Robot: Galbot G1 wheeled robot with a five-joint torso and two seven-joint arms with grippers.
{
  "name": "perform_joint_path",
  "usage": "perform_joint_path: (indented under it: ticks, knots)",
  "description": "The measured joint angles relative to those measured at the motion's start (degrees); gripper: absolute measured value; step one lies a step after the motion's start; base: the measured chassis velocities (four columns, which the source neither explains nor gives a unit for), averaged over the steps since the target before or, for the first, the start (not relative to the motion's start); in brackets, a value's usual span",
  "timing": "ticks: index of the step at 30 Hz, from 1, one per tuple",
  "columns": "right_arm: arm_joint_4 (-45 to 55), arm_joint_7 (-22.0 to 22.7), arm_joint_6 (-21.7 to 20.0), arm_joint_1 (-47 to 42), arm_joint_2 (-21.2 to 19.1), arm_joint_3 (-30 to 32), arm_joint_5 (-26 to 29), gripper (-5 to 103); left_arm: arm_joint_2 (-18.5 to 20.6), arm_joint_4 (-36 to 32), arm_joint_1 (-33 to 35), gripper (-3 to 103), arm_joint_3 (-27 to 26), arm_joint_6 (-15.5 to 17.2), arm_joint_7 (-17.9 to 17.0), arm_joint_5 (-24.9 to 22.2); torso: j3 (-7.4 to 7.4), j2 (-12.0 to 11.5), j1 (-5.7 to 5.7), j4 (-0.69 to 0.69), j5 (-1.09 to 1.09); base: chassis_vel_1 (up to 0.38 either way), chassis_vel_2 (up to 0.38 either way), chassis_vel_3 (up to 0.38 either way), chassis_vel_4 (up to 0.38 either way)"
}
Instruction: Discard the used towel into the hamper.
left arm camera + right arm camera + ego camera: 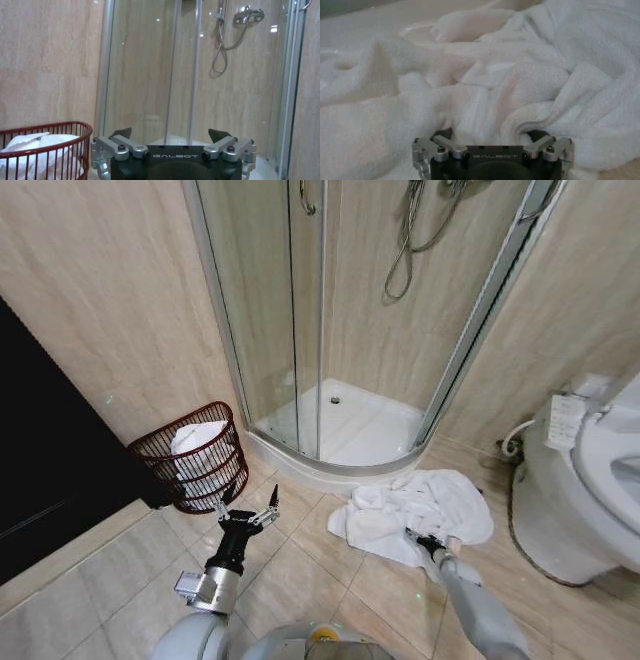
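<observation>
Right gripper (424, 542) down in towel (420, 505)

One hamper (190, 458) is sitting at the middle left of the head view, and one white towel (196, 442) is lying inside it. One more white towel (415, 515) is lying on the floor at the lower middle, so two towels are showing in all. Two grippers are showing: the left gripper (248, 504) is hanging at the lower left with its fingers spread apart, and the right gripper (418, 541) is pressing into the floor towel with its fingers apart. One toilet (590, 480) is standing at the right edge. One shower stall (350, 330) is filling the upper middle.
</observation>
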Motion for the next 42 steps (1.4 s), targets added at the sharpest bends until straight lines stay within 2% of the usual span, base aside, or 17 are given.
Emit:
perform_joint_path:
  ticks: [1, 7, 9, 12, 13, 14, 16, 18, 19, 23, 28, 31, 32, 35, 39, 42]
  knots:
    - [0.0, 0.0, 0.0, 0.0, 0.0, 0.0, 0.0, 100, 0.0, 0.0, 0.0, 100, 0.0, 0.0, 0.0, 0.0, 0.00, 0.0, 0.00, 0.00, 0.00, 0.000, 0.000, 0.000, 0.000]
    - [0.1, 0.1, 2.6, -0.5, 0.8, 0.2, -2.7, 81, 0.0, 0.0, 0.0, 100, 0.0, 0.0, 0.0, 0.0, 0.02, 0.0, 0.00, 0.01, 0.01, 0.000, 0.000, 0.000, 0.000]
    - [0.1, 0.1, 3.1, -0.8, 0.8, 0.2, -2.9, 81, 0.0, 0.0, 0.0, 100, 0.0, 0.0, 0.0, 0.0, 0.01, 0.0, 0.00, 0.01, 0.01, 0.000, 0.000, 0.000, 0.000]
    - [0.1, -0.5, 4.9, -1.8, 0.5, 0.6, -3.3, 70, 0.0, 0.0, 0.0, 100, 0.0, 0.0, 0.0, 0.0, 0.02, 0.0, 0.00, 0.02, 0.02, 0.000, 0.000, 0.000, 0.000]
    - [0.1, -0.5, 4.9, -1.8, 0.5, 0.6, -3.3, 70, 0.0, 0.0, 0.0, 100, 0.0, 0.0, 0.0, 0.0, 0.02, 0.0, 0.00, 0.02, 0.02, 0.000, 0.000, 0.000, 0.000]
    - [0.2, -0.8, 5.3, -2.2, 0.3, 0.7, -3.4, 62, 0.0, 0.0, 0.0, 100, 0.0, 0.0, 0.0, 0.0, 0.02, 0.0, 0.00, 0.01, 0.02, 0.000, 0.000, 0.000, 0.000]
    - [0.4, -1.0, 5.6, -2.5, 0.1, 0.8, -3.4, 62, 0.0, 0.0, 0.0, 100, 0.0, 0.0, 0.0, 0.0, 0.03, 0.0, 0.00, 0.01, 0.02, 0.000, 0.000, 0.000, 0.000]
    - [0.5, -1.1, 6.1, -3.0, -0.1, 1.0, -3.4, 54, 0.0, 0.0, 0.0, 100, 0.0, 0.0, 0.0, 0.0, 0.03, 0.0, 0.00, 0.01, 0.02, 0.000, 0.000, 0.000, 0.000]
    - [0.5, -1.1, 6.1, -3.0, -0.1, 1.0, -3.4, 54, 0.0, 0.0, 0.0, 100, 0.0, 0.0, 0.0, 0.0, 0.03, 0.0, 0.00, 0.01, 0.02, 0.000, 0.000, 0.000, 0.000]
    - [0.3, -1.1, 6.9, -3.6, -0.2, 1.2, -3.4, 38, 0.0, 0.0, 0.0, 100, 0.0, 0.0, 0.0, 0.0, 0.03, 0.0, 0.00, 0.00, 0.00, 0.000, 0.000, 0.000, 0.000]
    - [0.2, -1.2, 7.6, -3.9, -0.2, 1.2, -3.7, 30, 0.0, 0.0, 0.0, 100, 0.0, 0.0, 0.0, 0.0, 0.04, 0.0, 0.00, 0.00, 0.00, 0.000, 0.000, 0.000, 0.000]
    - [0.3, -1.4, 8.2, -4.2, -0.2, 1.2, -4.2, 19, 0.0, 0.0, 0.0, 100, 0.0, 0.0, 0.0, 0.0, 0.04, 0.0, 0.00, 0.00, 0.02, 0.000, 0.000, 0.000, 0.000]
    - [0.3, -1.4, 8.2, -4.2, -0.2, 1.2, -4.2, 19, 0.0, 0.0, 0.0, 100, 0.0, 0.0, 0.0, 0.0, 0.04, 0.0, 0.00, 0.00, 0.02, 0.000, 0.000, 0.000, 0.000]
    - [1.3, -1.5, 9.3, -5.1, -0.6, 1.4, -4.5, 9, 0.0, 0.0, 0.0, 100, 0.0, 0.0, 0.0, 0.0, 0.06, 0.0, 0.00, 0.02, 0.06, 0.000, 0.000, 0.000, 0.000]
    - [3.2, -2.2, 9.9, -6.1, -1.1, 1.6, -3.9, 8, 0.0, 0.0, 0.0, 100, 0.0, 0.0, 0.0, 0.0, 0.06, 0.0, 0.00, 0.00, 0.07, 0.000, 0.000, 0.000, 0.000]
    - [7.2, -2.5, 10.3, -8.0, -1.7, 1.9, 0.4, 8, 0.0, 0.0, 0.0, 100, 0.0, 0.0, 0.0, 0.0, 0.06, 0.0, 0.00, 0.01, 0.05, 0.000, 0.000, 0.000, 0.000]
